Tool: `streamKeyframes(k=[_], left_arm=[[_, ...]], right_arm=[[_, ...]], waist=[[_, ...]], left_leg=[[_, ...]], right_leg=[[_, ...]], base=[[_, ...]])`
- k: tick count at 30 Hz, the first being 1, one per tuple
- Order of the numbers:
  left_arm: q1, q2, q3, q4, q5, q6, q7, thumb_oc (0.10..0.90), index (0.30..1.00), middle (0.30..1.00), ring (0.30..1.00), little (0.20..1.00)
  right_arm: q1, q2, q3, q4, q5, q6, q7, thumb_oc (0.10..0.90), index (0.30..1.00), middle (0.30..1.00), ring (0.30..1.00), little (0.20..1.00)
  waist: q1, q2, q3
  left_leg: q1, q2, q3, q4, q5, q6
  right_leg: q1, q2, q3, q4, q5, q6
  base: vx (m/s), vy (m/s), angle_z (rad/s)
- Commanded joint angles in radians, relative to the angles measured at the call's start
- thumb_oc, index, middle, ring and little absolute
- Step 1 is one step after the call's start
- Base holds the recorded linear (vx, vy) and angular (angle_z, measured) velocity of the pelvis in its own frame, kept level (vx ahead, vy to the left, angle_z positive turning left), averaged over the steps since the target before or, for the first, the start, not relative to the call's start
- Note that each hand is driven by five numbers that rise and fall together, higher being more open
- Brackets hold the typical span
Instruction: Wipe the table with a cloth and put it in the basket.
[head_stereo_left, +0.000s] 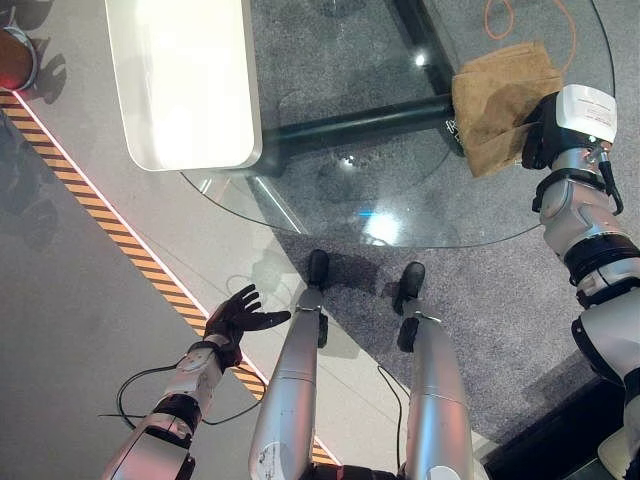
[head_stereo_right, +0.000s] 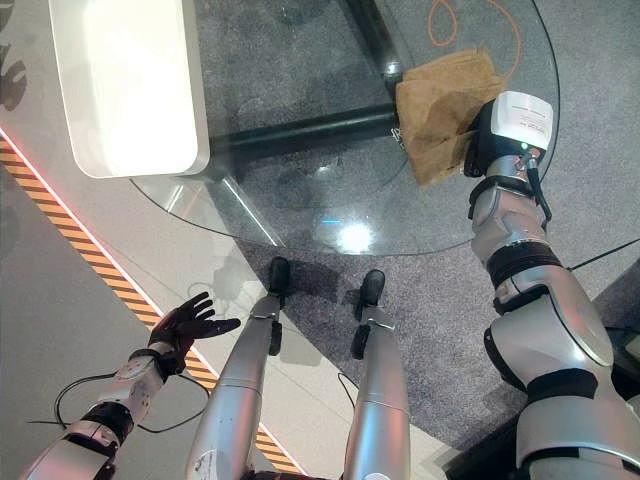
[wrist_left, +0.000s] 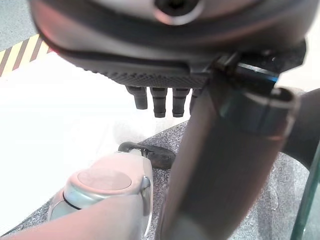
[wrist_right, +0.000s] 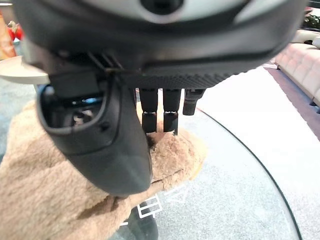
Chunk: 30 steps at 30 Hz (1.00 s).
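A brown cloth (head_stereo_left: 503, 105) is seen lying on the round glass table (head_stereo_left: 400, 200), near its rim, with the right hand (wrist_right: 165, 112) set upon it. The cloth could be pushed over the nearby edge, or bunched rather than swept, should the stroke run outward with light pressure. The fingers (wrist_right: 150, 120) appear closed, pinching the cloth against the thumb. The left hand (head_stereo_left: 238, 317) is held low over the floor, spread and empty.
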Motion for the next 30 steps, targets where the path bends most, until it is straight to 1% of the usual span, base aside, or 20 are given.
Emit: streamKeyframes(k=[1, 7, 14, 16, 24, 30], left_arm=[[0.06, 0.003, 0.031, 0.004, -0.049, -0.032, 0.024, 0.8, 0.9, 0.9, 0.9, 0.9], [0.086, 0.011, 0.052, -0.008, -0.057, -0.042, 0.023, 0.8, 0.9, 0.9, 0.9, 0.9], [0.101, 0.011, 0.068, -0.02, -0.056, -0.049, 0.028, 0.8, 0.9, 0.9, 0.9, 0.9], [0.104, 0.012, 0.072, -0.019, -0.058, -0.051, 0.025, 0.8, 0.9, 0.9, 0.9, 0.9], [0.118, 0.008, 0.088, -0.027, -0.051, -0.057, 0.028, 0.8, 0.9, 0.9, 0.9, 0.9], [0.12, 0.003, 0.091, -0.023, -0.048, -0.063, 0.03, 0.8, 0.9, 0.9, 0.9, 0.9]], right_arm=[[-0.006, -0.127, -0.03, -0.051, 0.037, 0.015, -0.078, 0.8, 0.9, 0.9, 0.9, 0.9], [0.065, -0.161, -0.052, -0.211, 0.044, 0.052, -0.076, 0.8, 0.9, 0.9, 0.9, 0.9], [0.132, -0.186, -0.1, -0.34, 0.024, 0.068, -0.064, 0.8, 0.9, 0.9, 0.9, 0.9], [0.142, -0.192, -0.107, -0.355, 0.023, 0.063, -0.063, 0.8, 0.9, 0.9, 0.9, 0.9], [0.192, -0.2, -0.154, -0.434, 0.003, 0.081, -0.061, 0.8, 0.9, 0.9, 0.9, 0.9], [0.208, -0.199, -0.17, -0.444, -0.006, 0.091, -0.071, 0.8, 0.9, 0.9, 0.9, 0.9]], waist=[[-0.024, 0.029, -0.023], [-0.044, 0.014, -0.023], [-0.061, -0.003, -0.023], [-0.064, -0.004, -0.023], [-0.072, -0.012, -0.023], [-0.075, -0.013, -0.023]], left_leg=[[0.02, -0.057, 0.065, -0.016, -0.02, 0.077], [0.02, -0.05, 0.074, -0.021, -0.022, 0.076], [0.021, -0.045, 0.08, -0.021, -0.025, 0.075], [0.023, -0.043, 0.081, -0.022, -0.026, 0.075], [0.025, -0.039, 0.086, -0.026, -0.027, 0.074], [0.022, -0.04, 0.086, -0.024, -0.028, 0.074]], right_leg=[[0.003, 0.062, -0.095, -0.009, 0.005, -0.016], [0.003, 0.073, -0.088, -0.015, 0.003, -0.016], [0.007, 0.081, -0.082, -0.027, 0.003, -0.015], [0.007, 0.082, -0.081, -0.027, 0.003, -0.015], [0.013, 0.088, -0.078, -0.034, 0.002, -0.013], [0.009, 0.089, -0.074, -0.034, 0.002, -0.012]], base=[[0.0, 0.0, 0.0], [0.0, 0.0, 0.0], [0.0, 0.001, -0.01], [0.0, 0.0, 0.0], [0.0, 0.001, -0.02], [0.0, 0.0, 0.0]])
